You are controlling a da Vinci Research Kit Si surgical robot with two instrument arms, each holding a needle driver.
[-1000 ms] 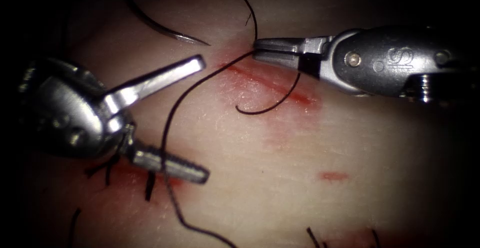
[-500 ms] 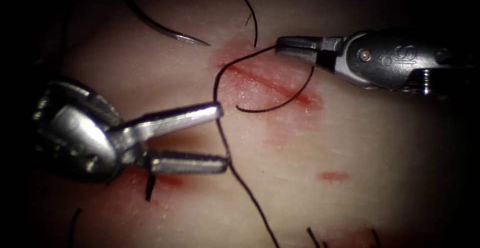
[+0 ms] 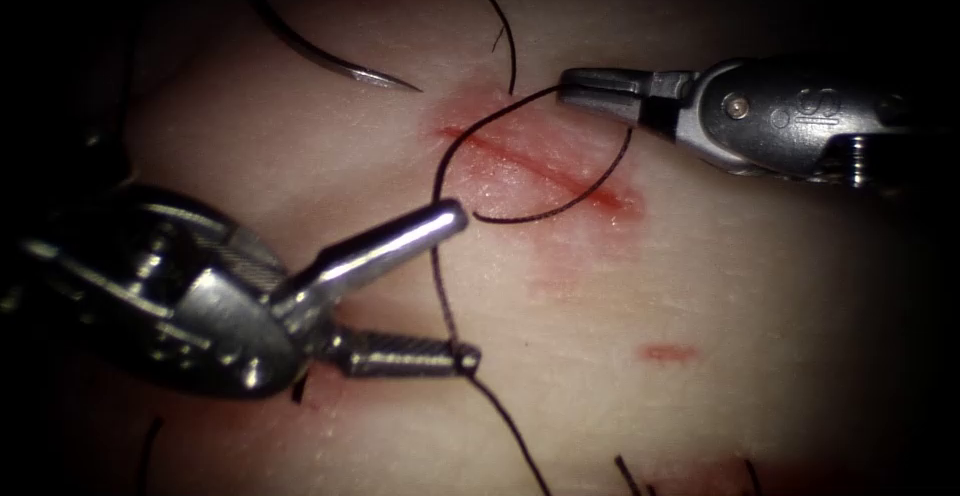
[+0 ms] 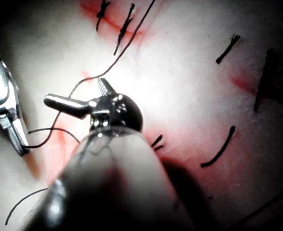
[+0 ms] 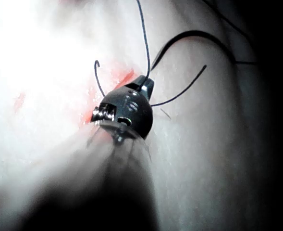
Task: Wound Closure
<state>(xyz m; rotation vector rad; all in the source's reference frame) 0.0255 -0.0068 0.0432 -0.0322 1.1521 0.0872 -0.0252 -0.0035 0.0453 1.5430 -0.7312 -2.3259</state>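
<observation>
The curved needle (image 3: 330,61) lies free on the tissue (image 3: 700,286), left of the cut (image 3: 540,166), held by neither tool. My right tool (image 3: 570,86) is shut on the dark thread (image 3: 440,276) just above the cut's upper end. From there the thread arcs left and down, passing between the open jaws of my left tool (image 3: 457,289), which close on nothing. A short free end (image 3: 560,208) curls across the cut. In the left wrist view the left tool (image 4: 76,94) is spread around the thread (image 4: 117,57). In the right wrist view the right tool (image 5: 143,85) pinches the thread (image 5: 143,38) near the needle (image 5: 199,34).
Tied stitches with cut thread ends (image 3: 300,386) sit under the left tool's wrist, amid red fluid. More cut ends (image 3: 630,476) stick up at the lower edge. A small red spot (image 3: 668,353) marks the tissue right of centre. Another strand (image 3: 500,26) runs up from the cut.
The right tool drew right with the thread. The left tool swung right and down, and its open jaws now straddle the thread, which has straightened.
</observation>
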